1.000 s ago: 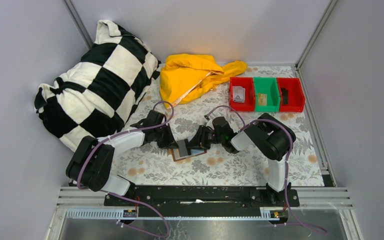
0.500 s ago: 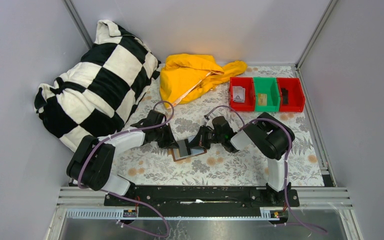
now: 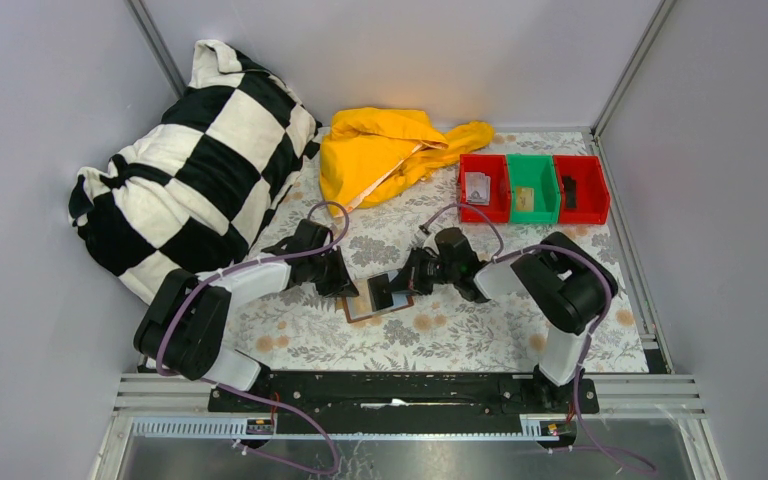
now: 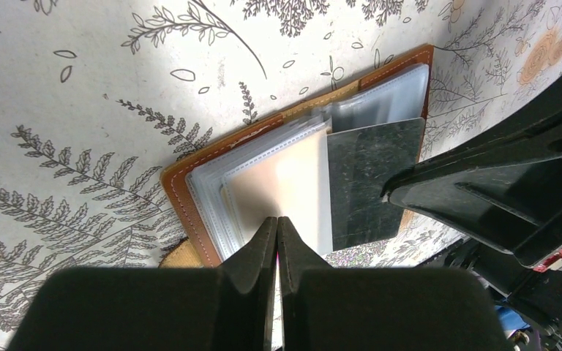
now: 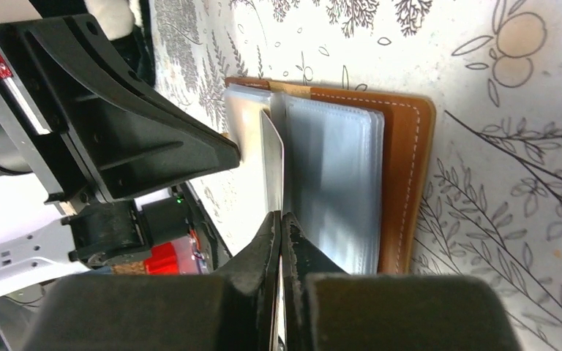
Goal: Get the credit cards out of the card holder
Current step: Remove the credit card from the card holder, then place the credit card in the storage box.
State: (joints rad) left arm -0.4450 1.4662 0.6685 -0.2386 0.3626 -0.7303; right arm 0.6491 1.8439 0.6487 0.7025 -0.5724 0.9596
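The brown card holder (image 3: 384,311) lies open on the floral cloth between my two arms, its clear sleeves (image 5: 336,175) fanned out. A dark credit card (image 4: 369,175) sticks out of the sleeves to one side. My right gripper (image 5: 281,217) is shut on its edge; in the right wrist view the dark credit card (image 5: 272,164) is edge-on. A cream credit card (image 4: 285,183) sits inside a sleeve. My left gripper (image 4: 276,221) is shut at that sleeve's edge on the card holder (image 4: 183,197). In the top view the left gripper (image 3: 348,288) and right gripper (image 3: 392,290) face each other over it.
Three small bins stand at the back right: red (image 3: 483,188), green (image 3: 531,188) and red (image 3: 580,188), each with something small inside. A yellow cloth (image 3: 390,150) lies at the back. A black-and-white checkered pillow (image 3: 200,160) fills the left.
My right gripper closed on the dark card and drew back to the right, sliding the card partly out of the sleeves. The left gripper stayed put.
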